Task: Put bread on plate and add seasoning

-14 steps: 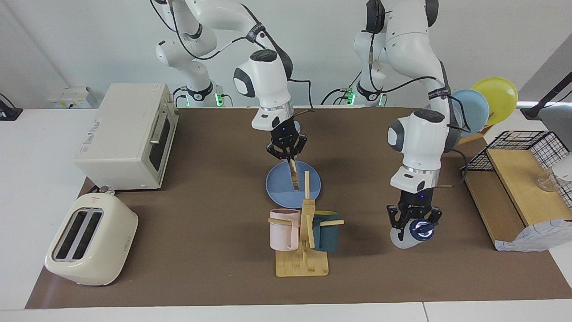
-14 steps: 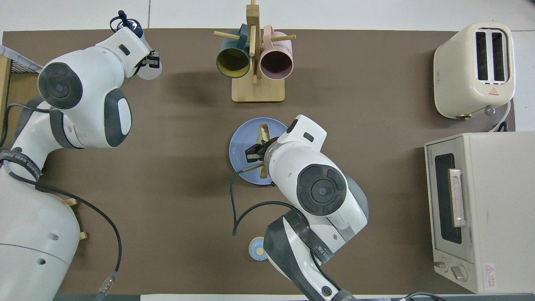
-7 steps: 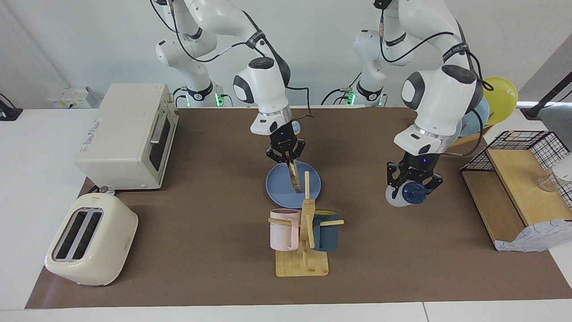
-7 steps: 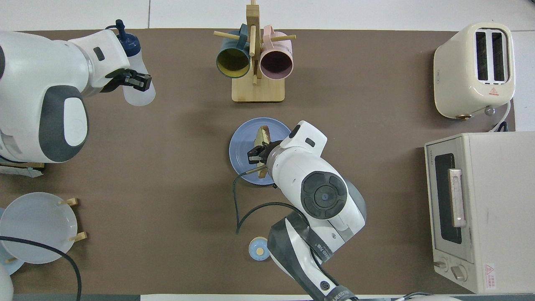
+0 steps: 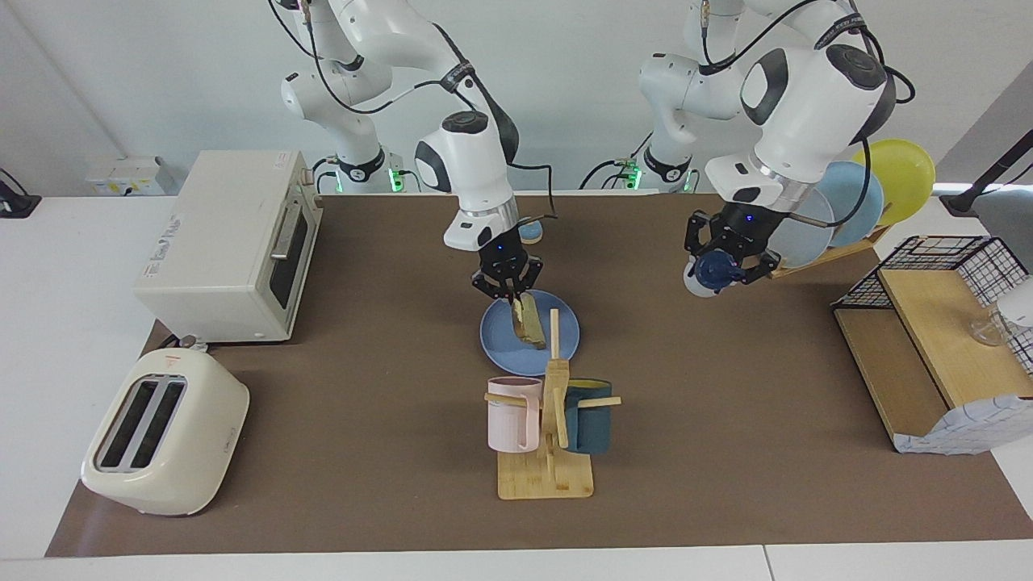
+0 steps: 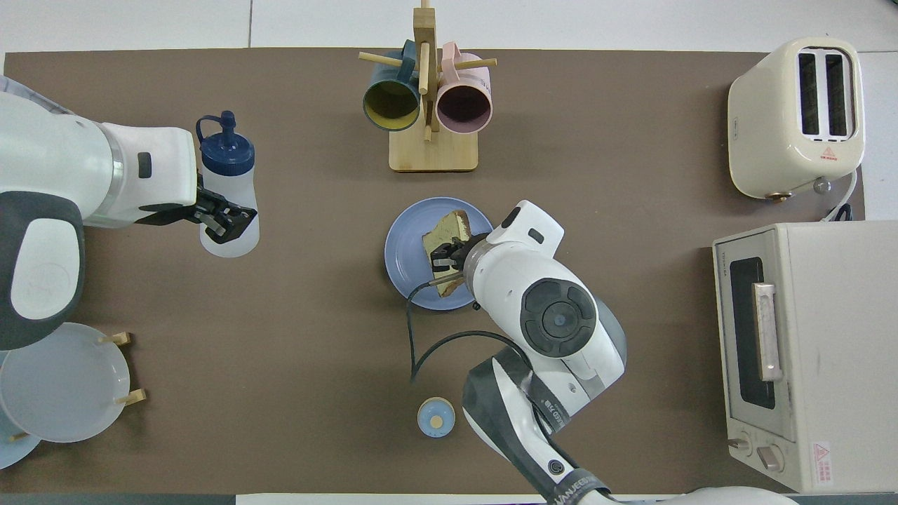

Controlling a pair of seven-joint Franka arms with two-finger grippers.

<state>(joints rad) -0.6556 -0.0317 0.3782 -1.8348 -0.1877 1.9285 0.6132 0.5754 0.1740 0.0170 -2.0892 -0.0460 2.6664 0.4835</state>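
The left arm, which a second earlier had reached down low in the right half of the facing view, had swung up toward the upper right of that frame; the left gripper [image 5: 730, 260] was raised over bare mat near the plate rack, fingers clamped on the body of the seasoning [image 5: 710, 273], which was tipped with its navy cap toward the camera, no longer down near the mug rack [image 5: 547, 436]. In the overhead view the same bottle [image 6: 228, 189] had moved from the upper left corner down toward the left-centre. The plate [image 5: 496, 337] sat mid-frame, unchanged in place. The bread [image 5: 529, 320], previously hanging edge-on and near vertical, had tilted over and now leaned with its lower edge on the plate, its face showing in the overhead view [image 6: 447, 231]. The right gripper [image 5: 508, 287] remained at the slice's upper edge; whether its fingers still pinched the bread or had begun to part could not be told.
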